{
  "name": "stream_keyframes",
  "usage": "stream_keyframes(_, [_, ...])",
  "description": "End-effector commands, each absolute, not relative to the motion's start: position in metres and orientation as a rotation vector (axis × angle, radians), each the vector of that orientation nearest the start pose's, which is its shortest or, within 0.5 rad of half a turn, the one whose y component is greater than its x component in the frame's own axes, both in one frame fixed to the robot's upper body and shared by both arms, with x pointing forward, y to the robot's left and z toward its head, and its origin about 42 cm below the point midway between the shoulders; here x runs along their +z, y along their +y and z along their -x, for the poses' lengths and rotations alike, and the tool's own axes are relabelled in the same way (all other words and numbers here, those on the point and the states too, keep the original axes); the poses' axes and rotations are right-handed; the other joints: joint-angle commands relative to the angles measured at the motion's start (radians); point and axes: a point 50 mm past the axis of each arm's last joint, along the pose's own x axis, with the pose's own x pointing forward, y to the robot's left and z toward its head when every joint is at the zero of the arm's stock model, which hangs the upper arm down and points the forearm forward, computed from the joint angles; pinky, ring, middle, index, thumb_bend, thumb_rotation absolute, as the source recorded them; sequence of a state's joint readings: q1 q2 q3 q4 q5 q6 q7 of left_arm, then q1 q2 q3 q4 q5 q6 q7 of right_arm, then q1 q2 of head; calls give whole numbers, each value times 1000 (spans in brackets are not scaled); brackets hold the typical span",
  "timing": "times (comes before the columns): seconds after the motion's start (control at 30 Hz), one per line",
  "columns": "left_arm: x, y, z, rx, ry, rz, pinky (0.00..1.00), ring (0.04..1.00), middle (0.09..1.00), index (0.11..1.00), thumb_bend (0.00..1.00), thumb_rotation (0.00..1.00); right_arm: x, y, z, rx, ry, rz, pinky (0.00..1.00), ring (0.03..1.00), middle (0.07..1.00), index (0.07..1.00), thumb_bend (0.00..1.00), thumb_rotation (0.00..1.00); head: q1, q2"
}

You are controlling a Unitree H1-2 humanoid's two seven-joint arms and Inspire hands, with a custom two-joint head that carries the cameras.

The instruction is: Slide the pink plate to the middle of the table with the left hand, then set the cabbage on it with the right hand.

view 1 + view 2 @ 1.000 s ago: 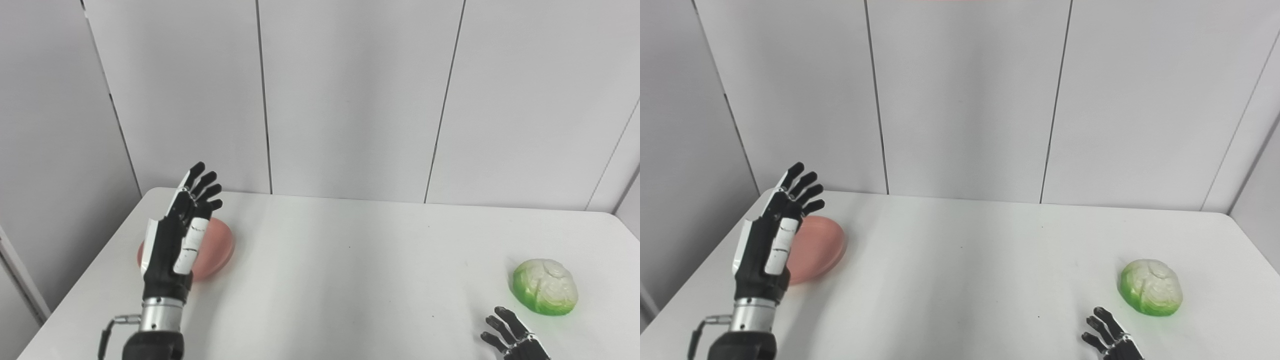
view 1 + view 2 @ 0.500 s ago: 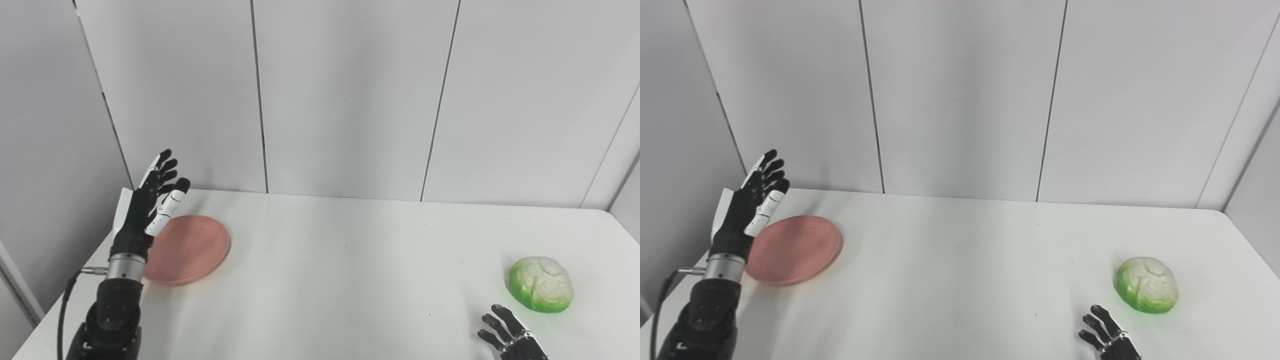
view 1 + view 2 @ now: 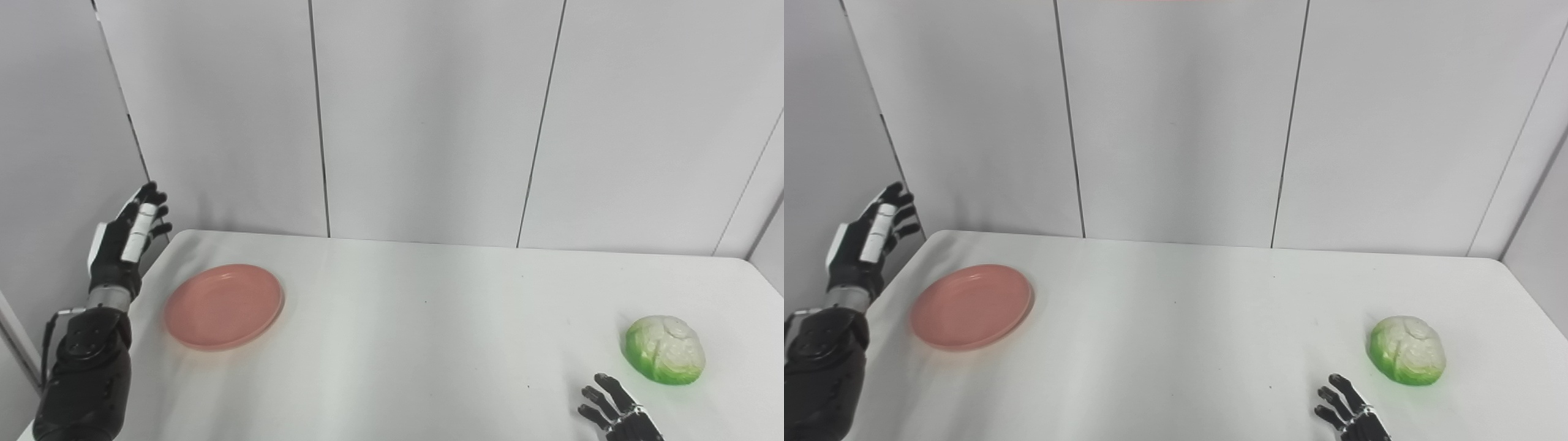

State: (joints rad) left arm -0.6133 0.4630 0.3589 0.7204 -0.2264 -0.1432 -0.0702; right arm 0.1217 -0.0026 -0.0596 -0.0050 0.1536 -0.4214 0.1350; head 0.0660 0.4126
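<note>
A round pink plate (image 3: 224,305) lies flat at the left end of the white table (image 3: 416,343). My left hand (image 3: 125,242) is raised beyond the table's left edge, to the left of the plate and apart from it, open with its fingers straight. A green and white cabbage (image 3: 665,350) sits near the right end. Just in front of the cabbage and a little left, my right hand (image 3: 615,412) shows at the bottom edge, fingers spread and holding nothing.
Grey wall panels (image 3: 429,116) rise right behind the table's far edge. The table's left edge (image 3: 138,294) runs close beside the plate.
My left hand has swung left, from in front of the plate to beyond the table's left edge, so the whole plate now shows. The right hand, plate and cabbage have stayed put.
</note>
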Motion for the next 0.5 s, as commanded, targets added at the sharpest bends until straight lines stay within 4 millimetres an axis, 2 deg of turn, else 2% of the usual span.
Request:
stream_keyframes(0.0, [236,453,-458,325,-261,38,831,894,892,829,862,887,86,-232,-222,11,-273,-117,785,814,876,794,774,839,1,2])
stream_keyframes(0.13, [223,458,-459,322,-238,98,883,920,907,829,917,869,87,-233,-221,15,-272,-122,795,819,881,799,775,832,0,6])
stream_keyframes(0.23, [212,460,-458,324,-197,137,877,918,906,843,947,856,88,-234,-221,14,-272,-123,796,818,882,800,768,835,-6,9])
stream_keyframes(0.33, [197,457,-461,312,-143,185,866,893,900,845,948,851,88,-235,-220,9,-272,-127,795,815,880,797,767,834,-6,10])
stream_keyframes(0.4, [188,458,-459,311,-107,182,823,865,888,851,942,860,89,-235,-219,7,-272,-125,797,815,880,796,761,835,-8,14])
stream_keyframes(0.47, [178,459,-455,298,-81,187,806,860,887,849,904,865,89,-235,-219,7,-268,-123,793,812,877,792,766,834,-10,18])
